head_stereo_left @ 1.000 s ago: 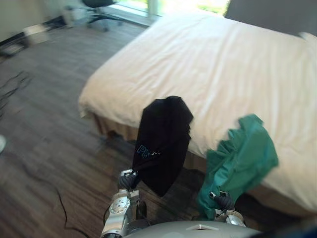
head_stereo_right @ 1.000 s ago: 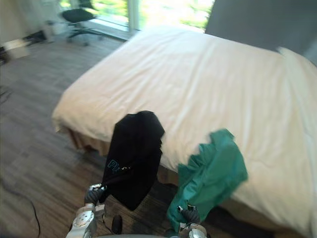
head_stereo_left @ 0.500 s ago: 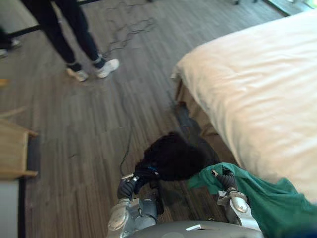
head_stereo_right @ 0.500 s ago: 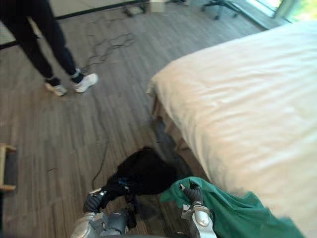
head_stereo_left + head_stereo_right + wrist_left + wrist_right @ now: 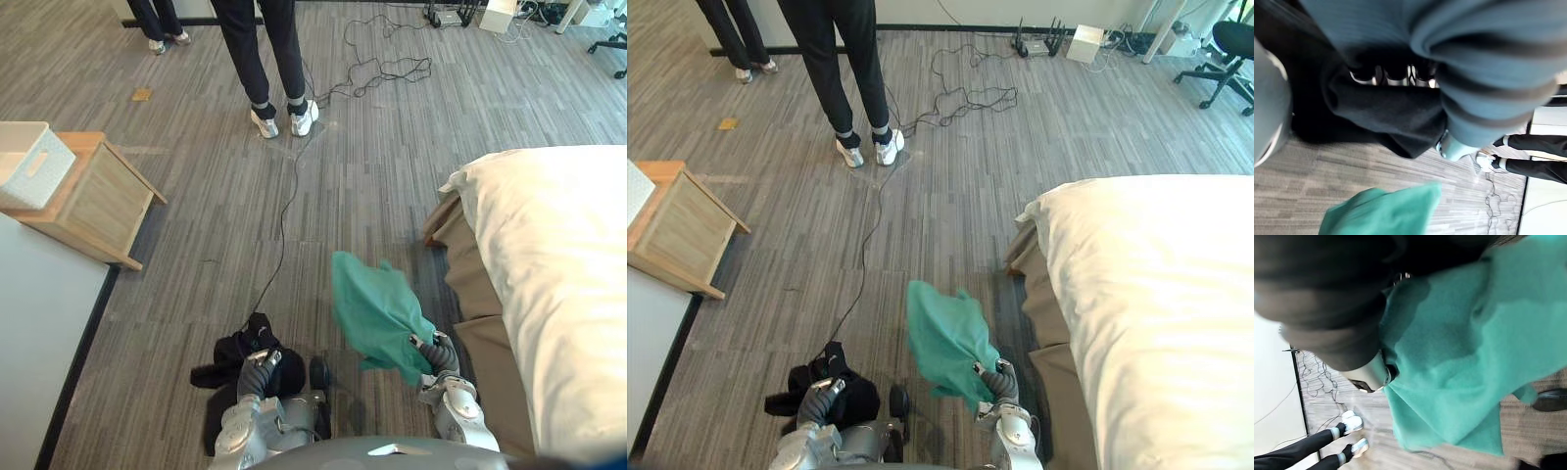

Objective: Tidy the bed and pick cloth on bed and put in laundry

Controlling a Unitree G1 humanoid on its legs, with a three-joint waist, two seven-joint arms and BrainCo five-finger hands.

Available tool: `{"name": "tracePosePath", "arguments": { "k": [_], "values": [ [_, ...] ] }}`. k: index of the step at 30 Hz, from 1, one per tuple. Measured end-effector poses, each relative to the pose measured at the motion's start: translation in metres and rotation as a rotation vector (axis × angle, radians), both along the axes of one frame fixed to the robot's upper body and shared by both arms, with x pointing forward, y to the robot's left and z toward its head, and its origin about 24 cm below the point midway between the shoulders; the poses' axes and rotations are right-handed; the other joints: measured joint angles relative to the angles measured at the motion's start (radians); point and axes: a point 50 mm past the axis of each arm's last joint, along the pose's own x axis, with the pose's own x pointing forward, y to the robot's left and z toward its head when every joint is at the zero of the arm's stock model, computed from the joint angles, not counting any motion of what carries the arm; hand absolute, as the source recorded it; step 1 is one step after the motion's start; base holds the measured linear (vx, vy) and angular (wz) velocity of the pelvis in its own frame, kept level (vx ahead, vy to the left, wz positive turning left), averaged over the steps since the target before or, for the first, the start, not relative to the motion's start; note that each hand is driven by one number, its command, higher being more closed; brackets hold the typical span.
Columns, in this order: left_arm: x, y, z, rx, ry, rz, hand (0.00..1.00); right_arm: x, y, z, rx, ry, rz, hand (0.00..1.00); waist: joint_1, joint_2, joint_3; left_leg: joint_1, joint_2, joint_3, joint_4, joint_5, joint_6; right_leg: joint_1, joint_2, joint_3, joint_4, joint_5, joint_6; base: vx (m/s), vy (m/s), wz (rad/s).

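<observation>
1. Closest to us, the left hand (image 5: pixel 258 361) is clenched round a crumpled black fabric garment (image 5: pixel 223 358), bunched low beside it. In the left wrist view its fingers (image 5: pixel 1385 77) are buried in the dark folds.
2. Just beside it, the right hand (image 5: pixel 435 356) grips a loose teal-green fabric garment (image 5: pixel 376 311) by one edge. The cloth billows up and away from the hand, apart from the bed.
3. To the right lies the bed with a smooth cream-white cover (image 5: pixel 558 245). The part we see is flat and carries no clothes, so we judge the picking-up finished and the tidying done, there at least.
4. Farther off on the left stands a light wooden side cabinet (image 5: pixel 93 201) with a white slotted plastic basket (image 5: pixel 29 162) on top. We cannot tell whether that basket is the laundry.
5. Beyond, a person in dark trousers and white shoes (image 5: pixel 245 49) stands on the grey plank floor (image 5: pixel 392 127).
6. What is left, as we judge it — carrying both garments to the laundry and letting go there.
</observation>
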Motion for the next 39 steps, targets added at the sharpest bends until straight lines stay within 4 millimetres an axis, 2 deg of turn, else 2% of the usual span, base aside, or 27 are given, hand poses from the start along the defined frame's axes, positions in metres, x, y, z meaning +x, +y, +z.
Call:
{"name": "tracePosePath", "arguments": {
  "k": [1, 2, 3, 4, 5, 7, 8, 9, 14, 19, 23, 25, 26, 27, 28, 29, 30, 33, 35, 37, 38, 39],
  "values": [
    [0.005, 0.001, 0.002, 0.006, -0.013, -0.002, 1.00, -0.004, 0.000, -0.002, -0.004, 0.011, -0.002, 1.00, -0.010, 0.017, 0.004, 0.015, 0.021, -0.040, -0.013, 0.003, 0.002, -0.044, 0.038, 0.091, 0.041, -0.033, 0.031, 0.18, 0.056, 0.52],
    [0.013, 0.002, 0.005, 0.012, -0.033, -0.008, 1.00, -0.006, 0.002, -0.002, -0.001, 0.014, 0.006, 1.00, -0.023, 0.015, 0.012, 0.022, 0.037, -0.073, -0.017, 0.004, 0.001, -0.082, 0.089, 0.159, 0.025, -0.083, 0.052, 0.19, 0.024, 0.69],
    [0.016, 0.000, 0.006, 0.009, -0.041, -0.011, 1.00, -0.007, 0.001, -0.001, -0.001, 0.014, 0.001, 1.00, -0.032, 0.018, 0.014, 0.026, 0.045, -0.095, -0.017, 0.008, 0.004, -0.117, 0.134, 0.230, 0.003, -0.100, 0.070, 0.11, -0.007, 0.62],
    [0.017, 0.000, 0.006, 0.007, -0.045, -0.012, 1.00, -0.008, 0.000, -0.001, -0.003, 0.013, -0.006, 1.00, -0.036, 0.021, 0.017, 0.032, 0.049, -0.108, -0.018, 0.013, -0.003, -0.132, 0.156, 0.279, -0.023, -0.102, 0.081, 0.15, -0.015, 0.69],
    [0.017, -0.002, 0.006, 0.003, -0.045, -0.014, 1.00, -0.011, -0.002, -0.001, -0.005, 0.016, -0.019, 1.00, -0.053, 0.016, 0.014, 0.048, 0.049, -0.130, -0.020, 0.018, -0.009, -0.141, 0.190, 0.346, -0.089, -0.101, 0.108, 0.15, -0.036, 0.71],
    [0.017, -0.003, 0.006, 0.005, -0.045, -0.028, 1.00, -0.012, -0.003, -0.002, -0.002, 0.021, -0.034, 1.00, -0.051, -0.005, 0.014, 0.082, 0.032, -0.141, -0.029, 0.015, -0.024, -0.150, 0.185, 0.375, -0.203, -0.049, 0.142, 0.15, -0.058, 0.50],
    [0.016, -0.003, 0.006, 0.012, -0.044, -0.037, 1.00, -0.011, -0.001, -0.002, 0.002, 0.019, -0.031, 1.00, -0.045, -0.025, 0.014, 0.096, 0.016, -0.141, -0.033, 0.010, -0.035, -0.155, 0.172, 0.379, -0.245, 0.016, 0.145, 0.09, -0.048, 0.12],
    [0.015, -0.021, 0.004, 0.006, -0.033, -0.115, 1.00, -0.008, 0.002, -0.001, 0.007, 0.013, -0.010, 1.00, -0.053, 0.016, -0.018, 0.196, 0.034, -0.058, -0.093, -0.029, -0.082, -0.017, 0.209, 0.419, -0.445, 0.103, 0.171, 0.03, -0.033, 0.02],
    [0.014, -0.021, 0.004, 0.007, -0.029, -0.114, 1.00, -0.010, 0.000, -0.002, 0.004, 0.019, -0.012, 1.00, -0.053, 0.018, -0.018, 0.200, 0.038, -0.038, -0.098, -0.027, -0.080, -0.026, 0.210, 0.430, -0.437, 0.103, 0.170, -0.05, 0.010, -0.10],
    [0.008, -0.021, -0.004, 0.035, 0.021, -0.108, 1.00, -0.022, -0.001, -0.015, -0.009, 0.101, -0.021, 1.00, -0.053, 0.025, -0.014, 0.251, 0.033, -0.038, -0.098, -0.027, -0.080, 0.034, 0.211, 0.431, -0.455, 0.107, 0.170, 0.00, 0.002, 0.00],
    [0.005, -0.020, -0.008, 0.072, 0.056, -0.090, 1.00, -0.027, -0.007, -0.019, -0.039, 0.128, -0.037, 1.00, -0.052, 0.044, -0.004, 0.274, 0.031, -0.056, -0.092, -0.028, -0.081, 0.068, 0.213, 0.421, -0.462, 0.107, 0.170, -0.02, -0.011, 0.12],
    [0.008, -0.020, -0.009, 0.090, 0.058, -0.085, 1.00, -0.027, -0.012, -0.018, -0.056, 0.128, -0.036, 1.00, -0.048, 0.045, 0.001, 0.250, 0.030, -0.074, -0.066, -0.032, -0.084, 0.068, 0.210, 0.398, -0.462, 0.107, 0.170, -0.05, -0.008, 0.40],
    [0.011, -0.019, -0.007, 0.109, 0.051, -0.087, 1.00, -0.026, -0.014, -0.018, -0.063, 0.124, -0.043, 1.00, -0.046, 0.043, 0.006, 0.192, 0.031, -0.101, 0.017, -0.064, -0.085, 0.063, 0.204, 0.374, -0.461, 0.106, 0.171, -0.08, -0.021, 0.58],
    [0.018, -0.019, -0.004, 0.113, 0.029, -0.082, 1.00, -0.024, -0.019, -0.015, -0.083, 0.110, -0.043, 1.00, -0.033, 0.048, 0.029, 0.134, 0.043, -0.116, 0.130, -0.116, -0.102, 0.064, 0.211, 0.365, -0.461, 0.101, 0.169, -0.09, -0.012, 0.47],
    [0.021, -0.020, -0.003, 0.113, 0.020, -0.081, 1.00, -0.023, -0.022, -0.014, -0.093, 0.103, -0.042, 1.00, -0.023, 0.052, 0.040, 0.109, 0.052, -0.117, 0.184, -0.140, -0.112, 0.064, 0.214, 0.364, -0.462, 0.099, 0.169, -0.11, -0.003, 0.22],
    [0.025, -0.021, -0.001, 0.109, 0.006, -0.078, 1.00, -0.021, -0.027, -0.012, -0.113, 0.089, -0.037, 1.00, -0.005, 0.069, 0.061, 0.062, 0.074, -0.117, 0.276, -0.189, -0.150, 0.073, 0.227, 0.360, -0.465, 0.088, 0.159, -0.12, 0.011, 0.10],
    [0.025, -0.022, -0.001, 0.105, 0.007, -0.077, 1.00, -0.021, -0.031, -0.010, -0.128, 0.083, -0.042, 1.00, 0.005, 0.085, 0.075, 0.048, 0.091, -0.112, 0.315, -0.230, -0.147, 0.088, 0.241, 0.356, -0.475, 0.088, 0.157, -0.09, 0.009, 0.13],
    [0.024, -0.020, -0.001, 0.103, 0.010, -0.065, 1.00, -0.018, -0.035, -0.006, -0.142, 0.064, -0.047, 1.00, 0.023, 0.090, 0.075, 0.040, 0.095, -0.100, 0.316, -0.237, -0.143, 0.088, 0.244, 0.358, -0.494, 0.091, 0.154, 0.04, -0.002, -0.02],
    [0.025, -0.019, 0.000, 0.086, 0.006, -0.047, 1.00, -0.012, -0.035, -0.001, -0.141, 0.034, -0.051, 1.00, 0.031, 0.083, 0.075, 0.037, 0.086, -0.086, 0.291, -0.211, -0.134, 0.083, 0.236, 0.365, -0.512, 0.104, 0.149, 0.11, -0.003, -0.01],
    [0.027, -0.019, 0.001, 0.084, -0.002, -0.049, 1.00, -0.009, -0.038, 0.002, -0.144, 0.018, -0.063, 1.00, 0.029, 0.073, 0.080, -0.018, 0.080, -0.043, 0.358, -0.199, -0.133, 0.084, 0.218, 0.359, -0.548, 0.117, 0.154, 0.13, 0.028, 0.15],
    [0.031, -0.020, 0.002, 0.081, -0.013, -0.051, 1.00, -0.004, -0.037, 0.004, -0.142, 0.005, -0.063, 1.00, 0.032, 0.060, 0.089, -0.051, 0.076, -0.028, 0.388, -0.227, -0.135, 0.087, 0.207, 0.354, -0.554, 0.125, 0.167, 0.11, 0.037, -0.01],
    [0.032, -0.024, 0.005, 0.069, -0.028, -0.048, 1.00, -0.008, -0.040, 0.003, -0.151, 0.014, -0.065, 1.00, 0.040, 0.073, 0.082, -0.049, 0.085, -0.029, 0.301, -0.200, -0.133, 0.093, 0.218, 0.352, -0.556, 0.117, 0.176, 0.08, 0.034, -0.04]
  ]
}}
